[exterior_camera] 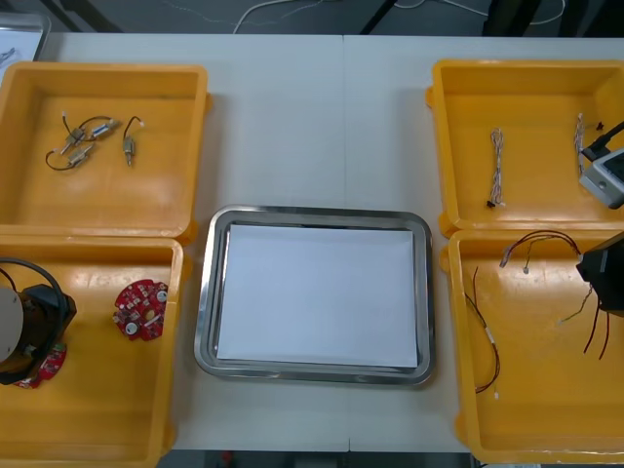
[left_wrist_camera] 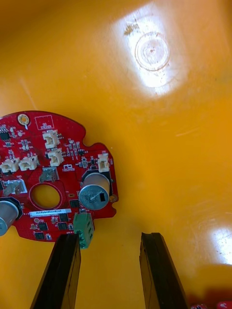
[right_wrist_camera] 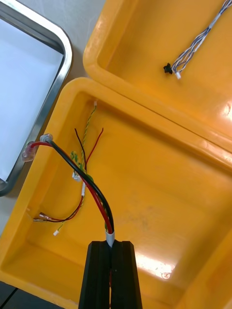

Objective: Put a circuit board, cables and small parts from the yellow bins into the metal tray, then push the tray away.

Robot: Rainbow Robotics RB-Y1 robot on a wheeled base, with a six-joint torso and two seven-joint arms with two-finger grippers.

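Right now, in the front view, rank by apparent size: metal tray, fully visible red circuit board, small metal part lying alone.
1. metal tray
2. red circuit board
3. small metal part

Spread left pincer (left_wrist_camera: pixel 108 236), clamped right pincer (right_wrist_camera: pixel 112 244).

Tray (exterior_camera: pixel 314 213) white inside; circuit board (exterior_camera: pixel 140 309) flat in left bin (exterior_camera: pixel 97 409); red-black cable (right_wrist_camera: pixel 98 198) raised over right bin (exterior_camera: pixel 536 390)

I see metal tray (exterior_camera: pixel 314 213) centre, white inside. My left arm (exterior_camera: pixel 24 327) over near-left bin (exterior_camera: pixel 97 409), circuit board (exterior_camera: pixel 141 309) beside it; small metal parts (exterior_camera: pixel 93 141) far-left; cables (exterior_camera: pixel 497 168) both right bins (exterior_camera: pixel 531 97).
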